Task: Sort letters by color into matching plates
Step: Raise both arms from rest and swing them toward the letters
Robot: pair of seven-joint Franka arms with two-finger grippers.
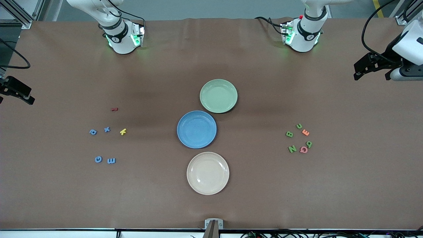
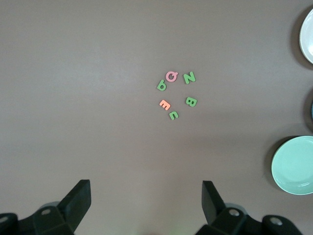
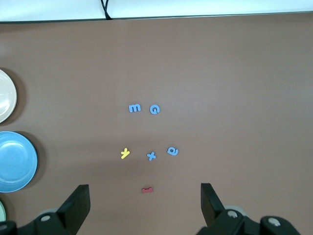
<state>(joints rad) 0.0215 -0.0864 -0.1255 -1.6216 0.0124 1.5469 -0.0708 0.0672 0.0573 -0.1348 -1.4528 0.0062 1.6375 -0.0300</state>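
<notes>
Green N flat, slightly tilted

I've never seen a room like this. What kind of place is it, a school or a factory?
Probably a robot lab. Two white robot arms are bolted along one edge of a brown-covered table, aluminium frame rails and cables ring it, and foam letters like the green N and three plates, one a blue plate, are laid out as a test.

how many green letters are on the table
4, clustered toward the left arm's end of the table: the u farthest from the front camera, the B, the small looped letter, and the N nearest. None looks hidden.
</notes>
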